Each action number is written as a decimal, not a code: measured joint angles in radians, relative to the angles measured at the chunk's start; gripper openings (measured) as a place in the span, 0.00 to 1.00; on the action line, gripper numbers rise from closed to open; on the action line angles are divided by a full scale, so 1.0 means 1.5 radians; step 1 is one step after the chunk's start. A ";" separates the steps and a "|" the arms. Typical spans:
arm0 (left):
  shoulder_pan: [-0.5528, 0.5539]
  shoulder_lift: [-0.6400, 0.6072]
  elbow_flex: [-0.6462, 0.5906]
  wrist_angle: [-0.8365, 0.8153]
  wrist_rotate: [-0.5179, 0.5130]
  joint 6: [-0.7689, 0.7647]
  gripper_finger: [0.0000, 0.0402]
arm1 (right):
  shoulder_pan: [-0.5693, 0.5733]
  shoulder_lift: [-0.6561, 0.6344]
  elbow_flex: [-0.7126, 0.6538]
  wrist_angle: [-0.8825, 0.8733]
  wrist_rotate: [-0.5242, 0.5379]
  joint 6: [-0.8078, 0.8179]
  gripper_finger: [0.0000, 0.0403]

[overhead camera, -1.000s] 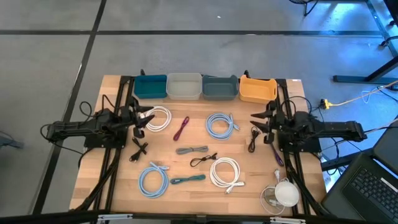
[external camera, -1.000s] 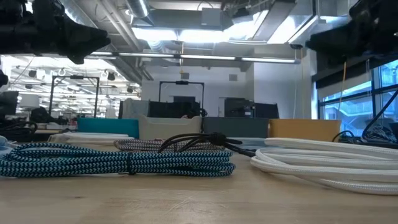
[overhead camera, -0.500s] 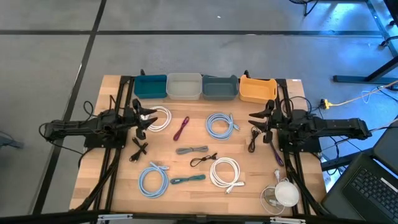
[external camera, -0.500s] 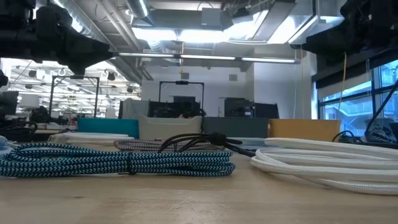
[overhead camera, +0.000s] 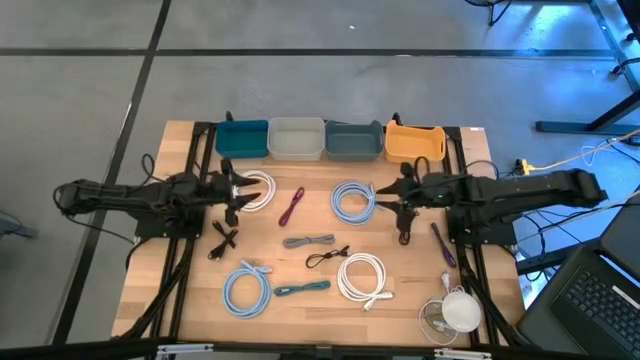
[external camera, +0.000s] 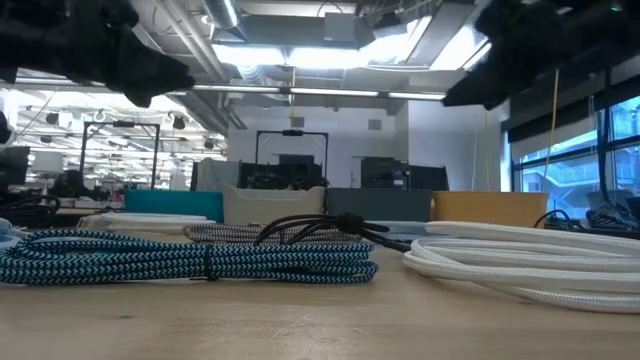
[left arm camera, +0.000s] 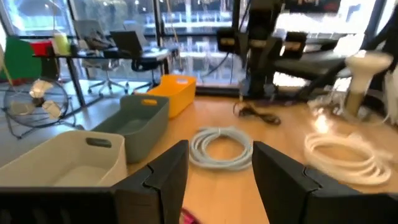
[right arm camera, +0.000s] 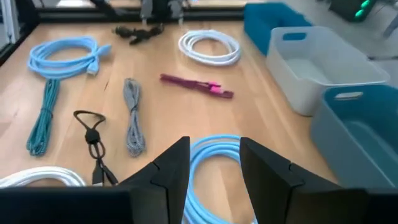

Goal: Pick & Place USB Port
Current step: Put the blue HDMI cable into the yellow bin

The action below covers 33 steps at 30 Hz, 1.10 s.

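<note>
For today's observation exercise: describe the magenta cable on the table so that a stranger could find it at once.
Start at the row of four bins along the table's far edge. Just in front of the white bin, between the white coil and the light blue coil, lies the magenta cable: a short, straight bundle, the only pink one there.

The left hand (left arm camera: 219, 180) hangs above the bench (left arm camera: 280, 149) with its two dark fingers apart and nothing between them. Directly beyond the fingers lies a coiled pale blue cable (left arm camera: 221, 147). Beside that coil stand a grey bin (left arm camera: 134, 124), an orange bin (left arm camera: 174, 93) and a beige bin (left arm camera: 62, 158). A white coiled cable (left arm camera: 342, 155) lies on the coil's other side.
</note>
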 joint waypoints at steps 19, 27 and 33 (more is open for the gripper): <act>-0.002 0.048 0.009 0.169 -0.051 0.075 0.42 | 0.000 0.219 0.182 -0.086 0.009 -0.014 0.35; -0.002 0.050 0.009 0.159 -0.034 0.053 0.42 | 0.000 0.257 0.199 -0.194 0.048 0.075 0.35; -0.002 0.050 0.009 0.162 -0.034 0.068 0.42 | -0.001 0.291 0.199 -0.209 0.046 0.081 0.35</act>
